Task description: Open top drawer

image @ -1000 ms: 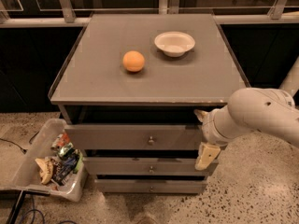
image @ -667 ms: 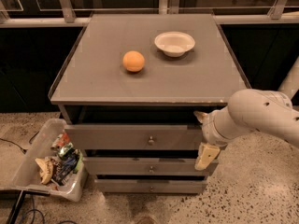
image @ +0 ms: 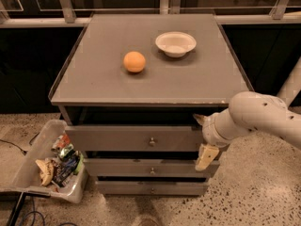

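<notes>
The top drawer (image: 117,139) is the widest grey front under the cabinet top, with a small round metal knob (image: 152,141) at its middle. Its front is in line with the two lower fronts, and a dark gap shows above it. My gripper (image: 202,137) is at the right end of this front, on a white arm (image: 256,117) that comes in from the right. One finger (image: 198,118) is above the front and the other finger (image: 207,157) hangs below it. They are spread apart and hold nothing.
An orange (image: 134,61) and a white bowl (image: 175,43) sit on the cabinet top (image: 94,84). Two narrower drawers (image: 152,168) lie below. A bin of trash (image: 51,161) stands on the floor at the left, with cables beside it.
</notes>
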